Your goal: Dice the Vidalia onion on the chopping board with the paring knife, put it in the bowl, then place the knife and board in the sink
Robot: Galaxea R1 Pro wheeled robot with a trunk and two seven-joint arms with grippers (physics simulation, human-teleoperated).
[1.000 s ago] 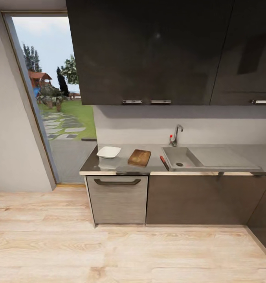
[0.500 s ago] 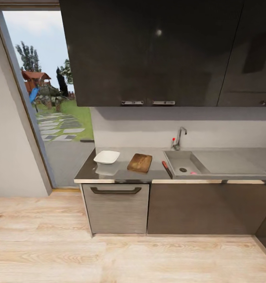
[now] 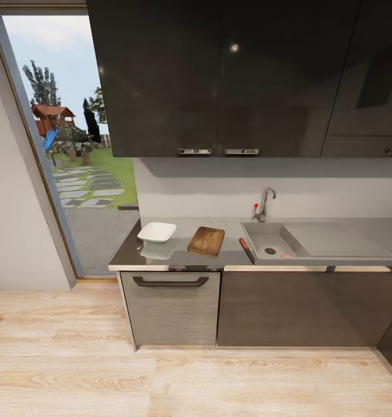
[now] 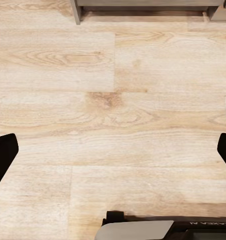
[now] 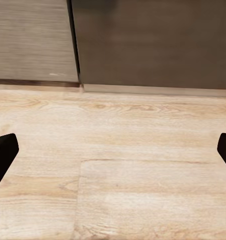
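A home kitchen: sink (image 3: pixel 288 243), dark wall cabinets (image 3: pixel 219 75), countertop (image 3: pixel 178 258), wood floor (image 3: pixel 161 376).

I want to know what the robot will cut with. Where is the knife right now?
In the head view the knife lies on the countertop, in the narrow strip between the board on its left and the sink on its right.

Glossy grey countertop (image 3: pixel 132 255) (bowl (image 3: pixel 157 231), chopping board (image 3: pixel 206 240), paring knife (image 3: pixel 245 249) on top)
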